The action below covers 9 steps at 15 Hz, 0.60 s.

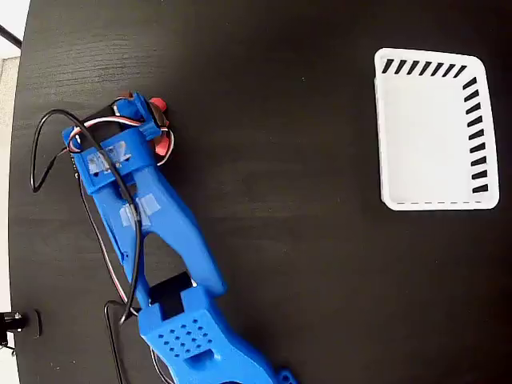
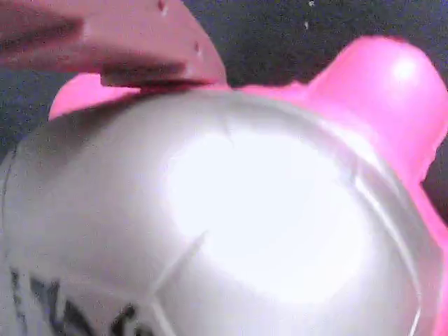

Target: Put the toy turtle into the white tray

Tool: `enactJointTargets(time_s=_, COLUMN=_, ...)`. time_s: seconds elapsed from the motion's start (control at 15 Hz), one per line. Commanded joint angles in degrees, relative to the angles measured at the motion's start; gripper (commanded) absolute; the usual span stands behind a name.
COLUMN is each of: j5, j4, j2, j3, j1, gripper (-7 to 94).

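The toy turtle point(image 2: 231, 224) fills the wrist view: a shiny pale domed shell with a dark printed mark at the lower left, and pink limbs along the top and right. One finger point(image 2: 133, 42) of my gripper lies against the shell's upper left edge; the other finger is out of sight. In the fixed view my blue gripper point(image 1: 148, 120) sits over the toy turtle point(image 1: 162, 144) at the upper left of the table, and only red bits of the turtle show beside it. The white tray point(image 1: 436, 200) lies far off at the right, with nothing in it.
The blue arm point(image 1: 160, 232) runs from the bottom edge up to the gripper, with black and coloured cables point(image 1: 48, 152) looping at its left. The black table point(image 1: 288, 200) ends close to the arm at the left, near a pale floor strip.
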Motion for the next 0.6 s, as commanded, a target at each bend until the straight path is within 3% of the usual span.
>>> enactJointTargets(time_s=0.0, j5=0.3, j4=0.4, j2=2.7, j3=-2.5, j1=-1.4, gripper=34)
enactJointTargets(time_s=0.27, j5=0.3, j4=0.3, j2=2.9, j3=-2.5, j1=-1.6, gripper=11)
enactJointTargets(time_s=0.53, j5=0.4, j4=0.0, j2=2.9, j3=-2.5, j1=-1.6, gripper=0)
